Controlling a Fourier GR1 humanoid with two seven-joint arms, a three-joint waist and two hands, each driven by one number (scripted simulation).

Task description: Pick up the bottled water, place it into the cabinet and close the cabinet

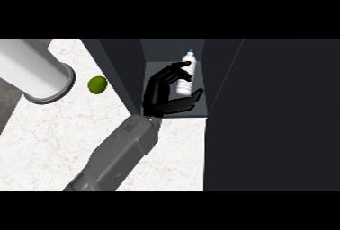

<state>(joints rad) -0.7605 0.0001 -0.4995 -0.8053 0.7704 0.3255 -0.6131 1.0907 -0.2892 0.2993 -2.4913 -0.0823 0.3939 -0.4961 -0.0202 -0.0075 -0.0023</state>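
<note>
The left robot hand [163, 92] is reaching right into the open cabinet [126, 67], fingers and thumb curled round the bottle [189, 60] near the back. Looks like the placing step. Next it must let go, back out cleanly, then close the cabinet.

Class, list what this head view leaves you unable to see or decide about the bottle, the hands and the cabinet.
- Bottle: middle partly hidden behind the left hand, head view; gripped or released cannot be told.
- Right hand: outside the head view.
- Cabinet: dark panels run off the right edge; which is the door is unclear.
- White cylinder: cut off by the left edge.
</note>
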